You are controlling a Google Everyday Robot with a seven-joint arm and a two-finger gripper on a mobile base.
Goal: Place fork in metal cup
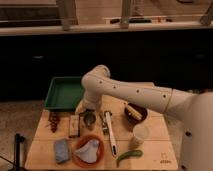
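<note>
The metal cup (89,120) is a small grey steel cylinder with a dark inside, standing on the wooden table (165,150) left of centre. A long pale utensil, which I take to be the fork (109,134), lies flat on the table just right of the cup, pointing toward the front edge. My white arm reaches in from the right and bends down. My gripper (87,108) hangs just above and behind the metal cup, left of the fork's far end. I see nothing in it.
A green tray (64,93) sits at the back left. A dark bowl (135,113) and a taller whitish cup (140,135) stand to the right. An orange bowl with a cloth (89,150), a blue sponge (61,150), a green pepper (129,156) and brown snacks (74,125) fill the front.
</note>
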